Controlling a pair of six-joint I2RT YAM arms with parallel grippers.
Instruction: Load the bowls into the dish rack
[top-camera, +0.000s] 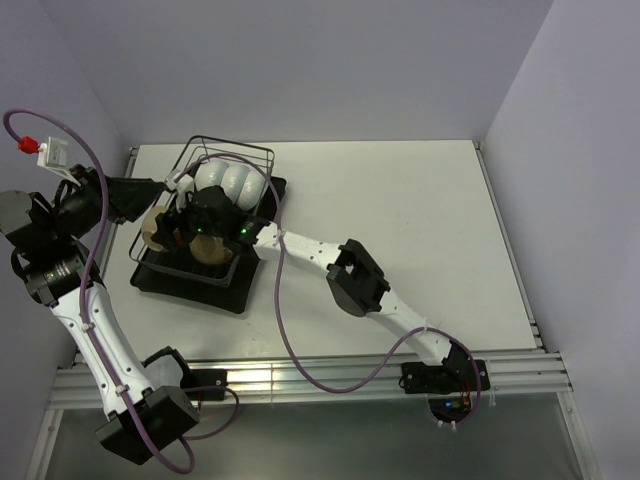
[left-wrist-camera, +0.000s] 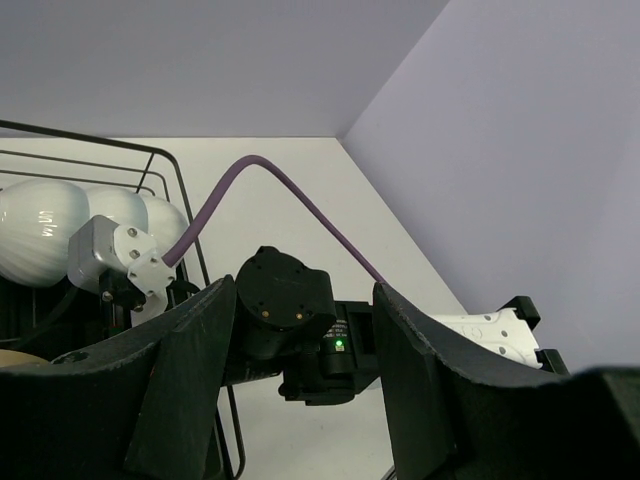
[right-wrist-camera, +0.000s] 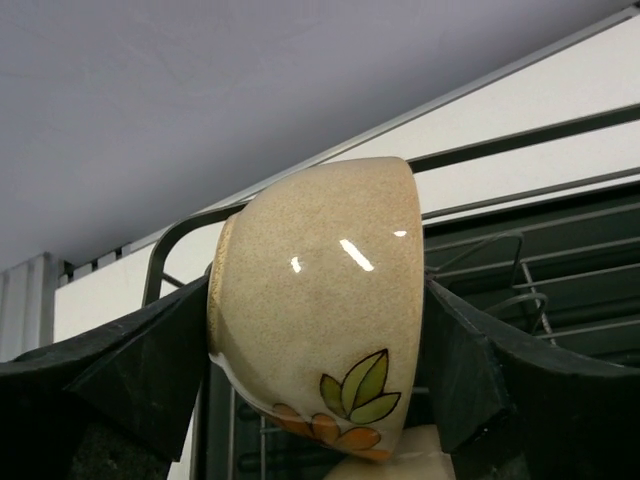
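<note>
The dish rack (top-camera: 236, 151) stands on a black tray at the left of the table. Three white bowls (top-camera: 232, 182) stand on edge in a row at its back; they also show in the left wrist view (left-wrist-camera: 40, 230). A tan bowl (top-camera: 157, 228) leans at the rack's left side. My right gripper (top-camera: 205, 228) is down inside the rack. In its wrist view the right gripper (right-wrist-camera: 316, 292) has a finger against each side of a tan bowl with a leaf motif (right-wrist-camera: 320, 240), held on edge above another cream bowl (right-wrist-camera: 430, 462). My left gripper (left-wrist-camera: 305, 290) is open and empty beside the rack's back left.
The right arm's wrist (left-wrist-camera: 290, 310) with a green light is straight in front of the left gripper. A purple cable (left-wrist-camera: 280, 185) arcs over the rack's wire side (left-wrist-camera: 172, 175). The black tray (top-camera: 200, 295) juts out at the rack's front. Walls close in the table on both sides.
</note>
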